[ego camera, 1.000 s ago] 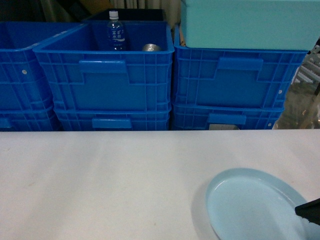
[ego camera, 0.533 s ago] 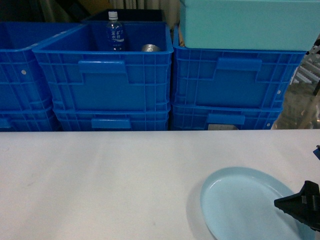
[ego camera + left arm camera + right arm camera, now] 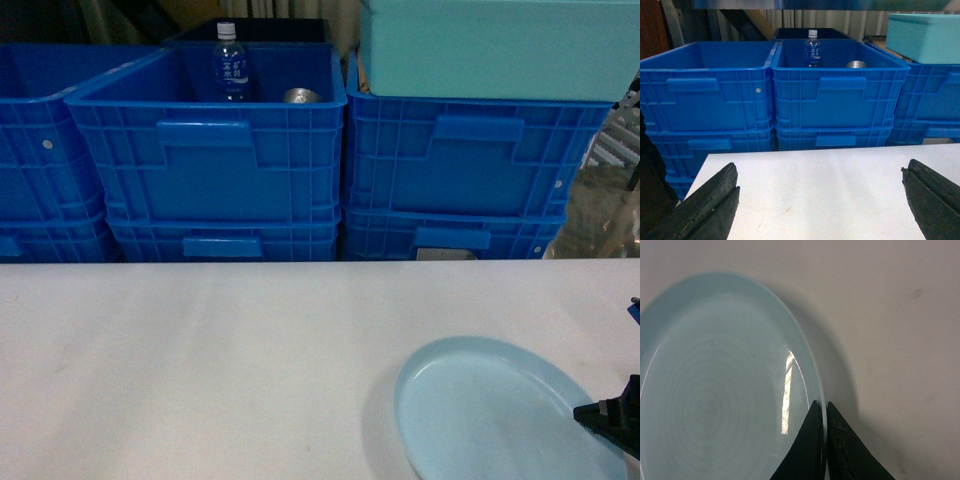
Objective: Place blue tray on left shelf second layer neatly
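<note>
The blue tray (image 3: 500, 410) is a pale blue round dish at the near right of the white table (image 3: 200, 360). In the right wrist view the blue tray (image 3: 725, 380) fills the left side and casts a shadow on the table to its right. My right gripper (image 3: 600, 415) is at the tray's right rim, and the right gripper (image 3: 823, 407) is shut on that rim, one finger inside and one outside. My left gripper (image 3: 819, 170) hangs open over bare table at the left, holding nothing, and does not show in the head view. I cannot make out the left shelf in any view.
Stacked dark-blue crates (image 3: 210, 170) stand in a row behind the table's far edge. The middle crate holds a water bottle (image 3: 230, 65) and a metal can (image 3: 302, 96). A teal bin (image 3: 495, 45) sits on the right-hand crates (image 3: 470, 160).
The tray has shifted a little to the left over the table with my right gripper on its rim. The left arm has not visibly moved.
</note>
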Available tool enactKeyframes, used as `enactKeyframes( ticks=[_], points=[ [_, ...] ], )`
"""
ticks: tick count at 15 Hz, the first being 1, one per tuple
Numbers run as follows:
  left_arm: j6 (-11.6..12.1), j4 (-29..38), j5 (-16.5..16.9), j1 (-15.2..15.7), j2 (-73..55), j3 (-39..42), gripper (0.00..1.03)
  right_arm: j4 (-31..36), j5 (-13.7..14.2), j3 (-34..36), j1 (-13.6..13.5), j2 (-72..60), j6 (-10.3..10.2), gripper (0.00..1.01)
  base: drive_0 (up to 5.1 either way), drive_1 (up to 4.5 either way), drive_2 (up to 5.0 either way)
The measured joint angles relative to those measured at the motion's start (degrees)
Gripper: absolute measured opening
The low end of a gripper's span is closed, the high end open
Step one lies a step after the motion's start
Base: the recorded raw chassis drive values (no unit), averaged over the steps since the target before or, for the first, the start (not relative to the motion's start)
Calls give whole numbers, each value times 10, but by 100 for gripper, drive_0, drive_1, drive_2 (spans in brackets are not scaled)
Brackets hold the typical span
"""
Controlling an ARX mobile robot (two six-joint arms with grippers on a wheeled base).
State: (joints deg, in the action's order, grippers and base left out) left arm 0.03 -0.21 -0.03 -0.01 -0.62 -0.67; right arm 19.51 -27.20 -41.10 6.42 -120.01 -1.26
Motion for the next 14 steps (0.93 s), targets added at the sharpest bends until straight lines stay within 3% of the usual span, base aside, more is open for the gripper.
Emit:
enactKeyframes(
  ticks=[3,5,7,11,12,14],
  points=[
    [0,0,0,0,0,0,98,-70,-12,22,0,60,3,2,0,0,0],
    [0,0,0,0,0,0,98,-148,-37,34,31,146,11,2,0,0,0],
    [0,0,0,0,0,0,98,-208,-78,24,113,281,28,2,0,0,0],
    [0,0,0,0,0,0,98,-323,-144,49,331,491,100,2,0,0,0],
    [0,0,0,0,0,0,98,-344,-149,67,359,543,110,2,0,0,0],
    [0,0,0,0,0,0,98,-333,-151,103,358,655,109,2,0,0,0]
  ],
)
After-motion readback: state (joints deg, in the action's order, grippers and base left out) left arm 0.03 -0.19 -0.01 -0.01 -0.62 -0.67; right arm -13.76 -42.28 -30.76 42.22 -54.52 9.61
